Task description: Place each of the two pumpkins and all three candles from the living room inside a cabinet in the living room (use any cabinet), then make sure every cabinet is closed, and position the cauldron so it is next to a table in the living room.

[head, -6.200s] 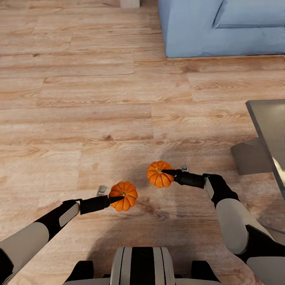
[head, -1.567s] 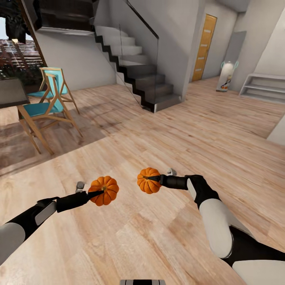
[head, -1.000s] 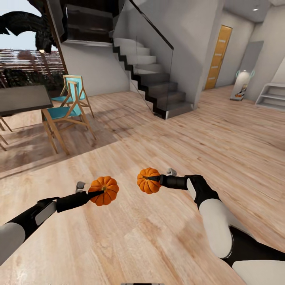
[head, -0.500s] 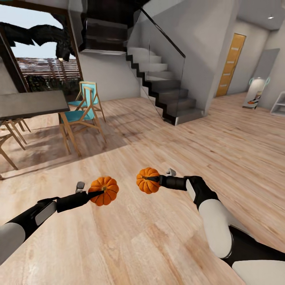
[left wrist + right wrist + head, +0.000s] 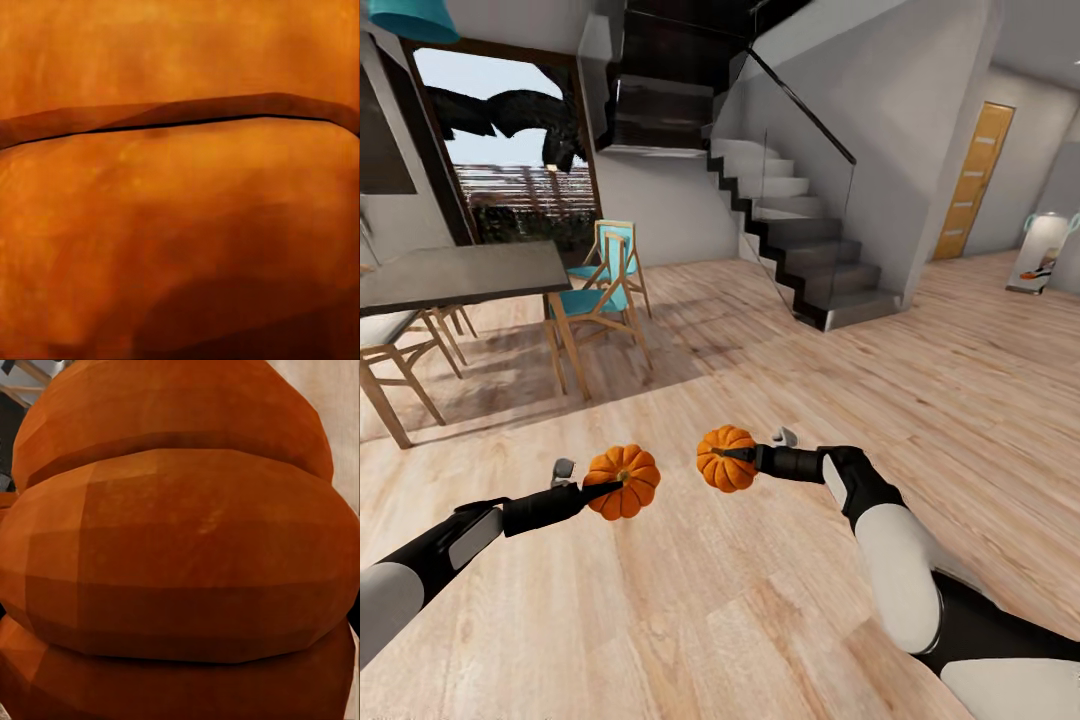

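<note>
I carry two ribbed orange pumpkins above the wooden floor. In the head view my left gripper (image 5: 605, 487) is shut on one pumpkin (image 5: 626, 481), and my right gripper (image 5: 732, 455) is shut on the other pumpkin (image 5: 722, 459). Orange ribs of the left pumpkin (image 5: 180, 225) press close to the left wrist camera. The right pumpkin (image 5: 180, 547) looms just as near in the right wrist view. The candles, the cabinet and the cauldron are out of view.
A dark dining table (image 5: 460, 272) with wooden chairs and a teal chair (image 5: 595, 300) stands at the left. A staircase (image 5: 800, 250) with a glass rail rises ahead. An orange door (image 5: 972, 180) and a white unit (image 5: 1045, 253) lie far right. Open wood floor stretches ahead.
The whole view has swung left, bringing the dining table, chairs and window into the picture. Both arms hold their pumpkins as before; the right one sits slightly further left.
</note>
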